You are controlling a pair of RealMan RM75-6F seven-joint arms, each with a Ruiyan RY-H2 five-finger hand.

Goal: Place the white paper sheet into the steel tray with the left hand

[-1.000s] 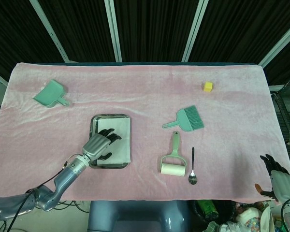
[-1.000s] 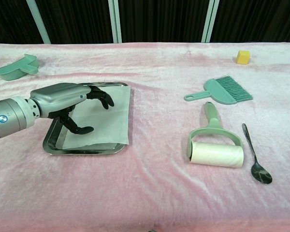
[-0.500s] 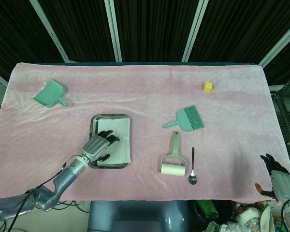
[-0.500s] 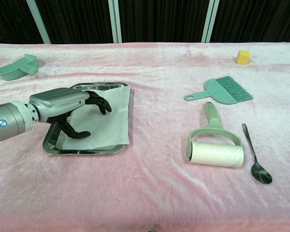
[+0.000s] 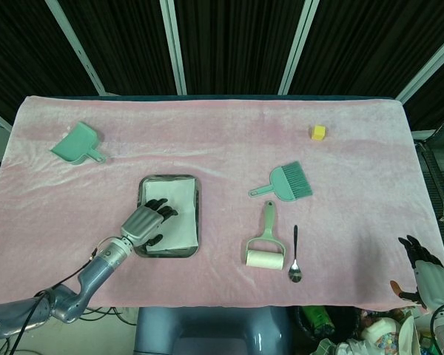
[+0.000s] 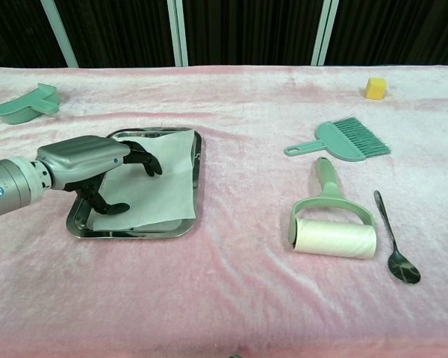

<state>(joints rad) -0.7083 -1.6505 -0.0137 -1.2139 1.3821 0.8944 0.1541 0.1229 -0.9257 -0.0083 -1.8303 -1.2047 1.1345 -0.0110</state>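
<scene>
The sheet lies inside the tray, flat on its floor, with its far right corner riding a little up the wall by the rim. The left hand hangs over the tray's near left part, its fingers curled and spread over the sheet; the thumb points down at the near left corner. The fingertips touch the paper, but nothing looks pinched between them. So the placing step looks nearly done, and the step in hand is sliding the sheet into place in the tray. The next move calls for keeping the fingers on the paper and shifting it nearer in the tray. The right hand sits low at the table's edge, well away, fingers apart and holding nothing.
</scene>
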